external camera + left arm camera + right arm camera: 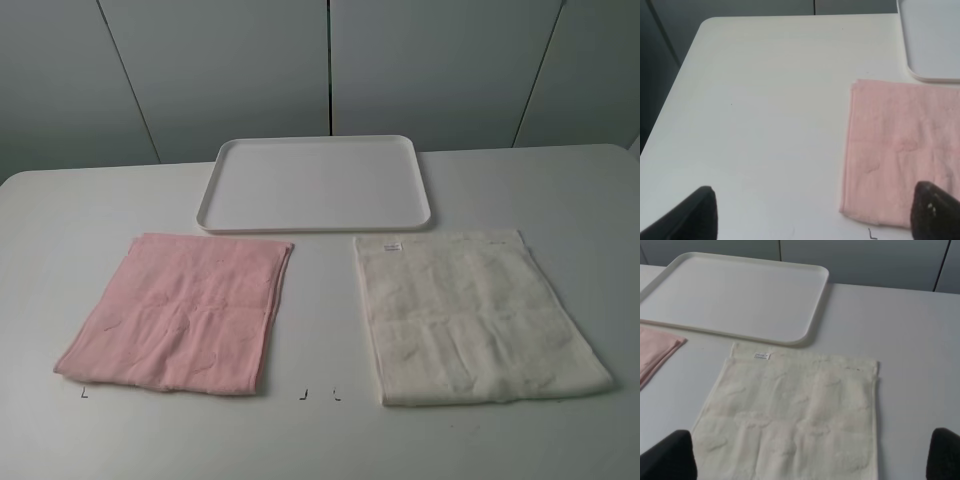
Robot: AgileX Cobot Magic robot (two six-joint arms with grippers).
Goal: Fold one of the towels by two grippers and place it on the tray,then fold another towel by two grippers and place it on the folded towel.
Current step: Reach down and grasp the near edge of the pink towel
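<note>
A pink towel (180,312) lies flat on the white table at the left; it also shows in the left wrist view (902,155). A cream towel (475,315) with a small label lies flat at the right and shows in the right wrist view (795,420). An empty white tray (316,183) sits behind them, seen too in the right wrist view (735,292). Neither arm shows in the exterior high view. My left gripper (815,217) is open and empty, near the pink towel's outer edge. My right gripper (805,460) is open and empty, over the cream towel's near part.
The table (320,440) has small black corner marks (303,396) near its front edge. A grey panelled wall (320,60) stands behind it. The table's left edge (670,100) drops off beside the left gripper.
</note>
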